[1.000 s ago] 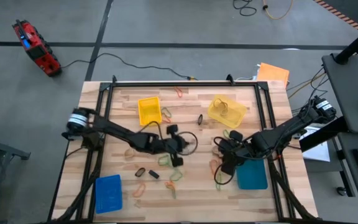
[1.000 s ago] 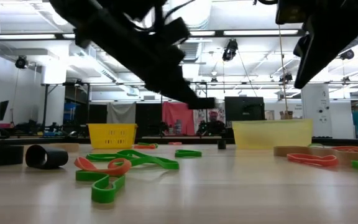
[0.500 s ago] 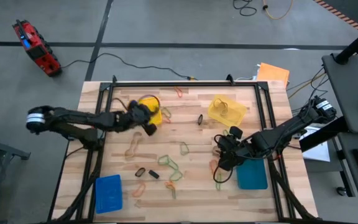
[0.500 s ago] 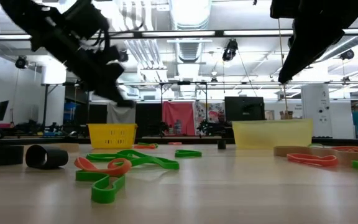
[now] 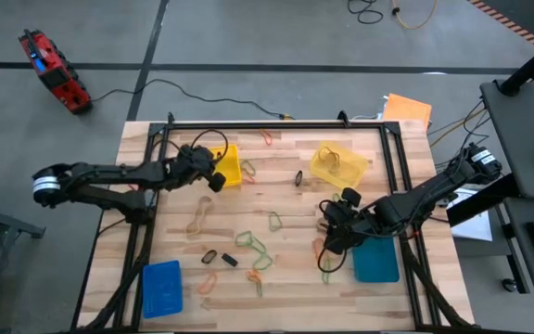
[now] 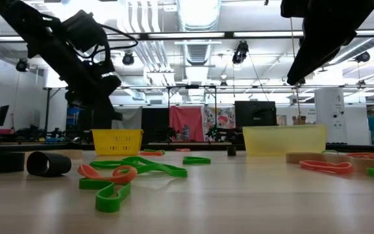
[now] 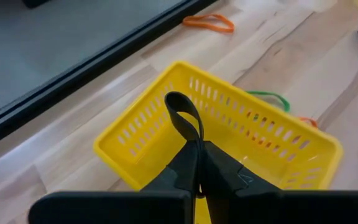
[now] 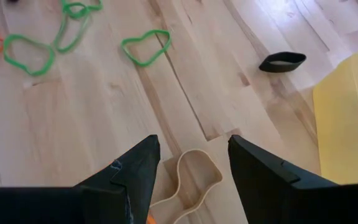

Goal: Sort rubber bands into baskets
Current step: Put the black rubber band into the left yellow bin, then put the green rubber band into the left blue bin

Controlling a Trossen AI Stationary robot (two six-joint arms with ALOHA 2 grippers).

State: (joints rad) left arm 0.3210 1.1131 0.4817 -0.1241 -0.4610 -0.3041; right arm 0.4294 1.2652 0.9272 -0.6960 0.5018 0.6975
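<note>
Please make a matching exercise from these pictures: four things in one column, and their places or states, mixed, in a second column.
1. left gripper
2. right gripper
3. bright yellow basket
4. teal-blue basket

A. open above a tan rubber band
B. beside the right arm
C. shut on a black rubber band
D. below the held black band

Pairs: 1-C, 2-A, 3-D, 4-B

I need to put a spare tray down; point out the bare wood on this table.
Mostly bare: the strip between the bright yellow basket and the pale yellow basket, with a few bands in it. Crowded: loose bands between the blue basket and the teal basket.
</note>
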